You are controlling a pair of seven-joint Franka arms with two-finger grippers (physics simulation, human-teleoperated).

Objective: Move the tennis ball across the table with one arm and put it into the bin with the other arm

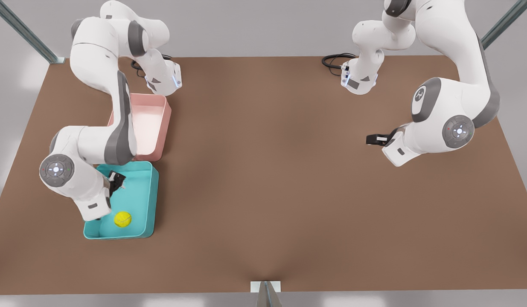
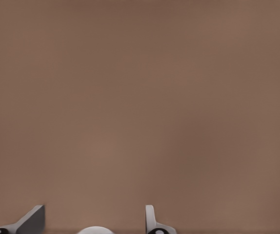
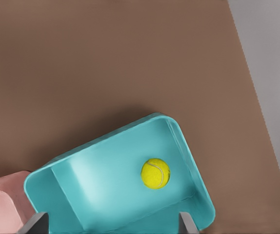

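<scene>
While the right end effector (image 1: 117, 181) hangs over the bin (image 1: 150, 200) with its fingers (image 3: 34, 223) spread wide and holding nothing, the tennis ball (image 1: 122, 219) lies loose on the bin floor, near the end wall closest to the camera in the front view. It looks light, fuzzy and slightly yielding, so it should grip well but roll at a nudge; any hold belongs across its widest part. Well apart, the left end effector (image 1: 374, 139) waits spread over the bare table (image 1: 263, 179). A pink tray (image 1: 158, 128) sits just beside the bin.

tennis ball (image 3: 155, 173) inside teal bin (image 3: 106, 185), brown table (image 3: 106, 63)
</scene>
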